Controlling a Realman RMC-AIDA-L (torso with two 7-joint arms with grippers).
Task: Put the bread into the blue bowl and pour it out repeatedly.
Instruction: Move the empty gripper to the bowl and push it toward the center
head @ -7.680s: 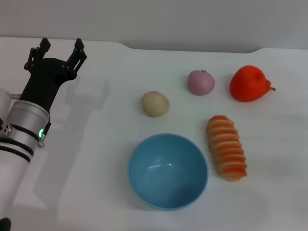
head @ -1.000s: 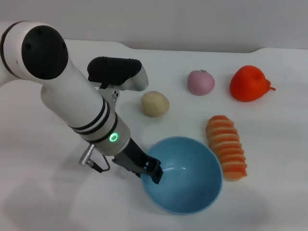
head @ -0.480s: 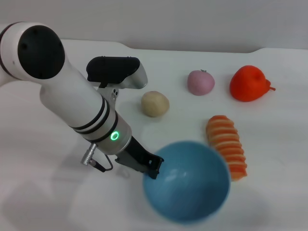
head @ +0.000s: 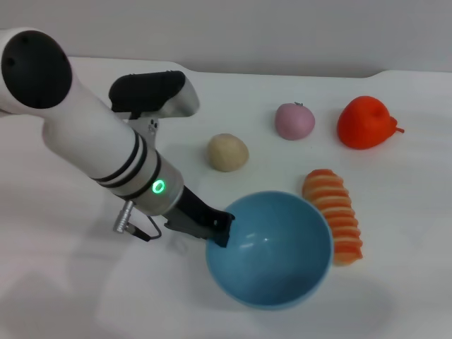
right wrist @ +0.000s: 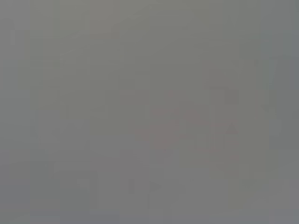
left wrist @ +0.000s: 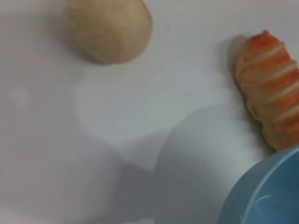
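Note:
The blue bowl (head: 272, 251) is empty and held at its left rim by my left gripper (head: 220, 230), whose black fingers clamp the rim. The bowl looks raised a little and its right edge overlaps the bread. The bread (head: 333, 214), a ridged orange loaf with cream grooves, lies on the table just right of the bowl. The left wrist view shows the bread (left wrist: 271, 88) and a part of the bowl's rim (left wrist: 266, 191). My right gripper is out of view; the right wrist view is plain grey.
A beige ball (head: 227, 152) lies behind the bowl and shows close up in the left wrist view (left wrist: 110, 28). A pink round toy (head: 294, 121) and a red toy fruit (head: 366, 122) sit at the back right. The white table (head: 63, 282) ends at the grey wall.
My left arm has come from the far left and taken the bowl's rim. In the last second the bowl rose slightly and moved back and a little left.

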